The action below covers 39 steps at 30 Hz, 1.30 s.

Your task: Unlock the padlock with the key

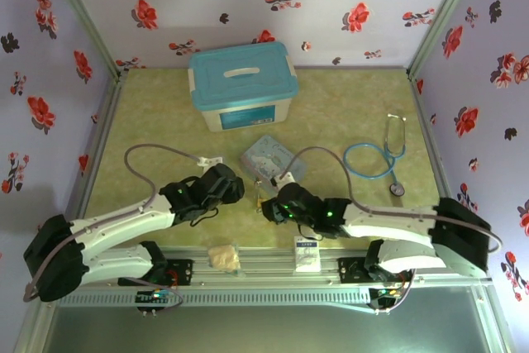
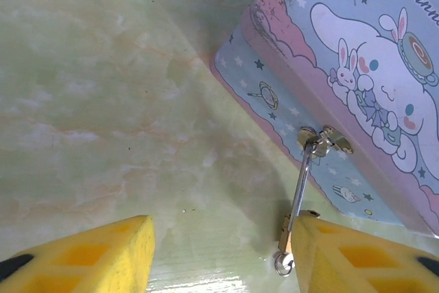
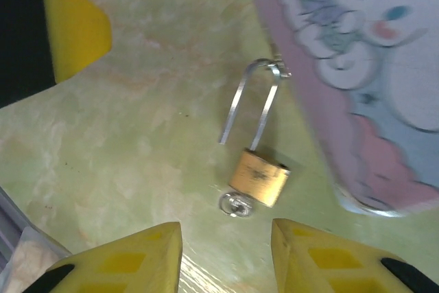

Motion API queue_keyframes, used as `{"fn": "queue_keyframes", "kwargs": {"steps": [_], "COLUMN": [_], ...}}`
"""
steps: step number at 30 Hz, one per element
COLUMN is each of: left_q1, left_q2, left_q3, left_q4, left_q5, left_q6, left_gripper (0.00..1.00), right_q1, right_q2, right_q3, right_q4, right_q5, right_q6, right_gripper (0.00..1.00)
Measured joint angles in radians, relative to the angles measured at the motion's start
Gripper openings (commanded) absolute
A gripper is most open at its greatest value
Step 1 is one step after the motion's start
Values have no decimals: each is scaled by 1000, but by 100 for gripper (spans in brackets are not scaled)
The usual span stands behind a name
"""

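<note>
While right claw point(image 3: 226, 255) gapes, padlock point(image 3: 259, 178) lies near — shackle point(image 3: 234, 104) sprung.

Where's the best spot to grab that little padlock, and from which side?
Grip the padlock by its brass body, from above, pinching its two narrow side edges. It is tipped up on its edge, broad face toward the right gripper; the shackle is thin and hooked to the tin, and the key seems to sit at the bottom end.

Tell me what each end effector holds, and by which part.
Nothing is held. The left end effector and right end effector are open; the padlock lies on the table.
</note>
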State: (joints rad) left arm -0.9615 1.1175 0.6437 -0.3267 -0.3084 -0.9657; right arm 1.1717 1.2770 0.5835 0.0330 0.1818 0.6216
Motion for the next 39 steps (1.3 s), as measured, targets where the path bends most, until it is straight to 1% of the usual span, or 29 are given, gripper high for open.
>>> {"fn": "queue_keyframes", "kwargs": {"steps": [3, 7, 10, 17, 22, 27, 31, 34, 39], "left_q1": [5, 9, 9, 11, 11, 11, 11, 11, 11], "left_q2": [-19, -24, -24, -9, 8, 14, 14, 14, 14], "left_q3": [-18, -39, -43, -45, -58, -61, -73, -76, -79], "left_q4": [10, 19, 21, 48, 74, 99, 112, 116, 119], "left_q5": [7, 15, 18, 25, 35, 41, 41, 41, 42], "left_q6": [0, -2, -3, -3, -4, -3, -3, -3, -3], "left_gripper": [55, 55, 54, 54, 53, 53, 53, 53, 53], "right_q1": [7, 6, -7, -172, -216, -212, -158, -124, -120], "right_q2": [81, 174, 197, 195, 193, 177, 181, 225, 317], "right_q3": [19, 53, 63, 34, 33, 21, 19, 50, 99], "right_q4": [34, 16, 14, 63, 63, 89, 104, 102, 95], "right_q5": [10, 66, 91, 68, 62, 28, 29, 32, 40], "right_q6": [27, 62, 71, 81, 61, 86, 110, 113, 113], "right_gripper": [44, 47, 47, 47, 46, 48, 50, 50, 50]}}
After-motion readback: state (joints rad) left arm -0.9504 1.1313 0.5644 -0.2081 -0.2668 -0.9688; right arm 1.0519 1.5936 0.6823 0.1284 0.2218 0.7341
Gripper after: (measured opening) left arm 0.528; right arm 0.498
